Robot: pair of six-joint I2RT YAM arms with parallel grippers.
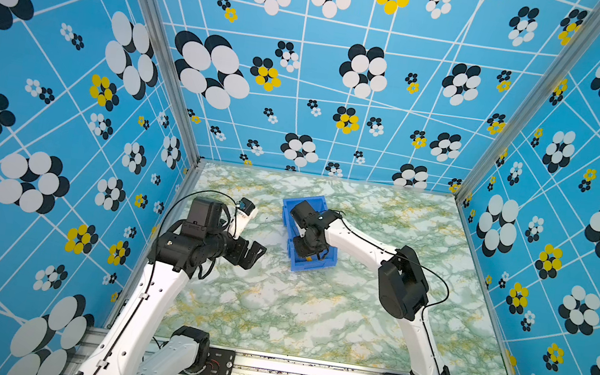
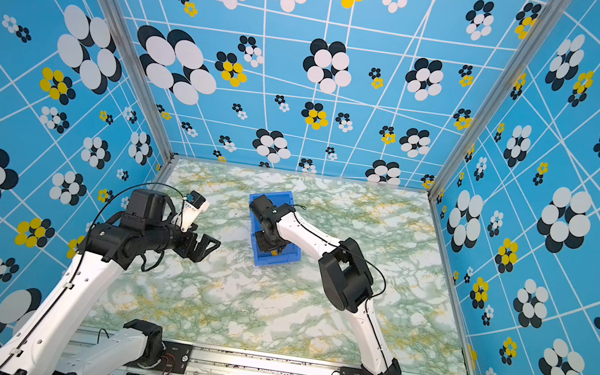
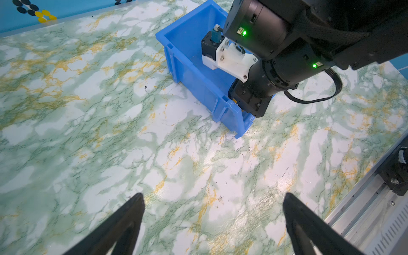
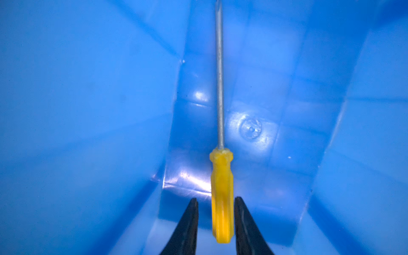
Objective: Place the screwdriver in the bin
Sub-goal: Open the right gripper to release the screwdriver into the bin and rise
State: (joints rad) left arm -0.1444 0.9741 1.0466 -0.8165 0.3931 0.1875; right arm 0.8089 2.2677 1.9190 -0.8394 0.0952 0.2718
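Starting closest to the camera: got the left gripper (image 1: pixel 255 256) hanging over the marble-look surface (image 1: pixel 313 310), well to the left of the bin (image 1: pixel 309 267) and not touching it. Spread wide in the left wrist view, both fingers far apart with nothing but bare surface between them. Looking past those fingers, can see the bin's outer side wall and its lower front lip, resting flat on the surface. Moving on to the bin itself: bright blue, tall walls, sitting roughly mid-surface and skewed a little in both top views. Got the right gripper (image 4: pixel 215 198) dipped down inside the bin at its front end, with the right arm reaching in from the right over the bin's rim. Can't make out its fingers from the top views at all, buried under the wrist. From the right wrist view though, fingers parted a bit, flanking the butt of the yellow handle, a clear sliver of blue showing between one finger and the handle, so not pinching it. Found the screwdriver (image 4: pixel 220 121) inside the bin, running lengthwise between the bin's side walls, handle toward the gripper and thin grey shaft pointing off toward the bin's back wall. Can't tell for sure whether fully down on the bin's floor.
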